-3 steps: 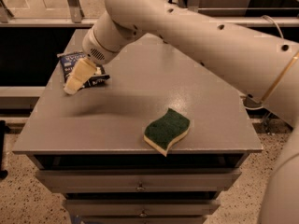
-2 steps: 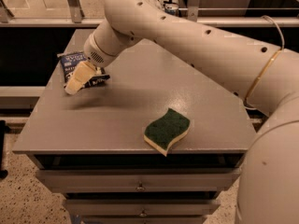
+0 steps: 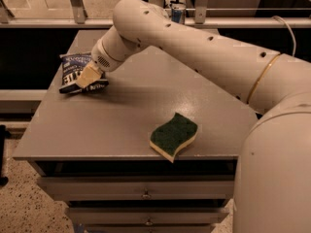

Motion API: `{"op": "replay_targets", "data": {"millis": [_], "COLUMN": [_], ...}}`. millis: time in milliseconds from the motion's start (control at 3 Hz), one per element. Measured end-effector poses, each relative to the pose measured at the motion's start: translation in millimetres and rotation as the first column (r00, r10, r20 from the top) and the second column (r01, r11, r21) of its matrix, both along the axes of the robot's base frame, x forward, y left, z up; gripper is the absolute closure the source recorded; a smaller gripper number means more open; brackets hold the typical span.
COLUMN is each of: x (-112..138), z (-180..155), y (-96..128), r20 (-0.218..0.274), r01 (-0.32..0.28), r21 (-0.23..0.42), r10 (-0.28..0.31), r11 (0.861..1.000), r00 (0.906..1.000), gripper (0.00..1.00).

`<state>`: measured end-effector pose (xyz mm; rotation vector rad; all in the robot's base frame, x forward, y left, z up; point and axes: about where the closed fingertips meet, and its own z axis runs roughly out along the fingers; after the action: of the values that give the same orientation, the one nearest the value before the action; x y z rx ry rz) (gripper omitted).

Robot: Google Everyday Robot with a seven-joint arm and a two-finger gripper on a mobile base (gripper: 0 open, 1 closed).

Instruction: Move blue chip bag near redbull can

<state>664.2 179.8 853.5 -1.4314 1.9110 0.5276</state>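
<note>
**Claw on the bag, can far across the worktop**

The claw (image 3: 88,75) sits low over the blue chip bag (image 3: 71,70), which lies at the far left of the worktop (image 3: 121,115). It covers the bag's right half. You cannot tell from this view whether it is wide or already gripping the foil. The redbull can (image 3: 178,13) stands upright at the back edge, partly hidden behind the arm (image 3: 204,52) and well apart from the bag.

Watch for these risks:
- The crinkly foil may slip out if the hold catches only a fold, and the bag is close to the left edge, so a nudge could send it off.
- The can is slim and tall, so a bag or wrist arriving too fast or too low would likely knock it over or push it off the back.
- The arm blocks your sight of the can, so judging the final gap will be hard.
- The green sponge (image 3: 173,136) near the front edge is clear of the likely path.

Compared with a second ago, the sponge lies where it was, the bag's front end has shifted left and the claw is still on the bag. The arm has swung to fill more of the right side.
</note>
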Motion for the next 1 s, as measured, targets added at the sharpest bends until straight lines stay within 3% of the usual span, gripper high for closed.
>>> {"op": "replay_targets", "data": {"millis": [333, 667, 1000], "x": [5.8, 7.9, 8.6], "z": [5.8, 25.8, 56.1], "y": [-9.2, -40.3, -107.8], "r20": [0.012, 0.043, 0.082], "r01": [0.022, 0.065, 0.173], "r21": [0.011, 0.026, 0.051], "r10": [-0.022, -0.066, -0.177], "r11": [1.0, 0.998, 0.984], "r00": [0.9997, 0.9968, 0.9808], "gripper": [0.67, 0.9, 1.0]}}
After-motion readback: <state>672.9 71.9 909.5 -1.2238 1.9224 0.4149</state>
